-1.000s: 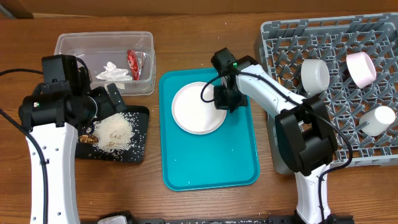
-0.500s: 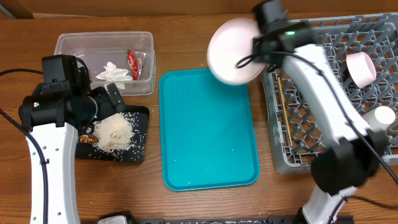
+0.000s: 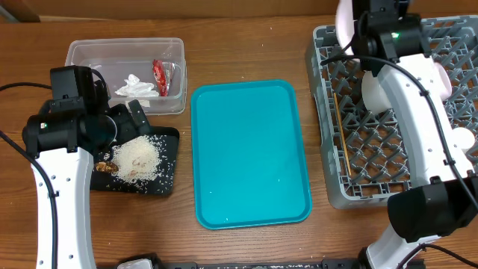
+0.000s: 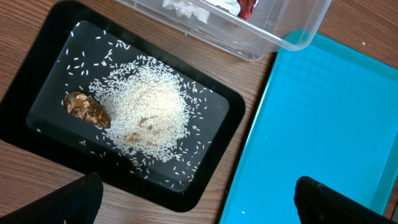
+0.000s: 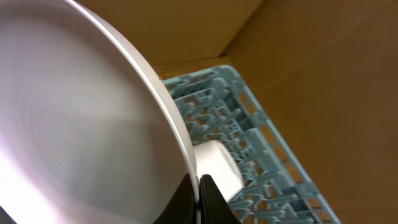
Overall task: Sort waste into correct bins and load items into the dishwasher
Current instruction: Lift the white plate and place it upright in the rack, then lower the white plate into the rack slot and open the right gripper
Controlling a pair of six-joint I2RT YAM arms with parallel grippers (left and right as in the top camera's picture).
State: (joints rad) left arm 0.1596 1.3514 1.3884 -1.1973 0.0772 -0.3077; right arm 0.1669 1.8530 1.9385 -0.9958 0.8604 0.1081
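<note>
Since a moment ago the plate [image 3: 344,22] has left the teal tray [image 3: 250,153], which now lies bare nearer me and to the left of the right pincer [image 5: 198,186], and has swung up over the far left corner of the dish rack [image 3: 388,142]. The right pincer is clamped on the plate's rim; the wrist view shows the plate tipped on edge, its face filling the left of the frame, with the rack's lattice below and beyond the fingers. A white bowl [image 3: 376,91] already sits in the rack just under the pincer, and the chopsticks [image 3: 342,134] lie along the rack's left side, below and slightly toward me. To seat the plate well, I judge I should keep it upright, line its edge with a row of pegs clear of that bowl, and lower slowly so the rim slides between pegs instead of landing on top of them. Letting go only once the plate rests its own weight should stop it tipping onto the bowl. The left pincer [image 4: 198,186] stands wide with nothing in it, hanging over the black tray [image 4: 37,93] of rice [image 4: 146,115].
</note>
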